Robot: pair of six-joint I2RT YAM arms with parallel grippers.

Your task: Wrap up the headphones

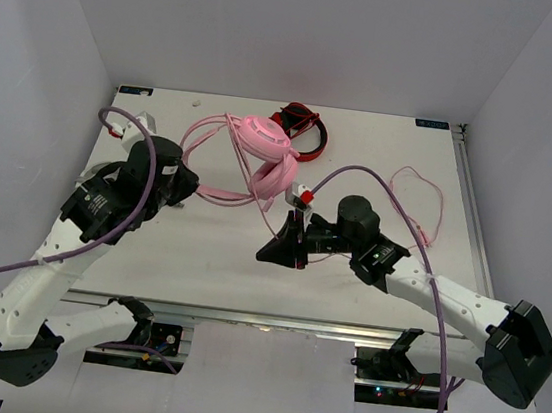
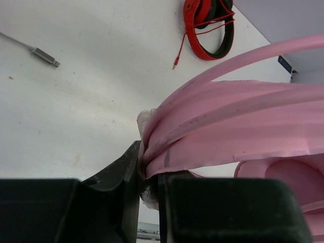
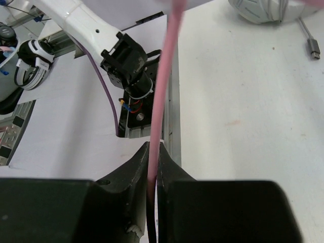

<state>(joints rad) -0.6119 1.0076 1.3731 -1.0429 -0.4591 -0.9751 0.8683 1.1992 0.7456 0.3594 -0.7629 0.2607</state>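
We're mid-wrap, as we read it: the headphones [image 1: 267, 140] are at far centre of the surface [image 1: 198, 268], with the left fingers [image 2: 130, 162] clamped on the headband [image 2: 228, 121] and the right fingers [image 3: 137, 164] pinching the cable [image 3: 161, 101] near the cups. Next the right arm should lead that cable around the headband under light tension, with slack looped off to the right. Count: one pink pair, one pink cable, one grey USB cable, one red-and-black pair [image 1: 308, 133], two sets of fingers.

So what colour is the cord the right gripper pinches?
Pink; the cord shows best in the right wrist view.
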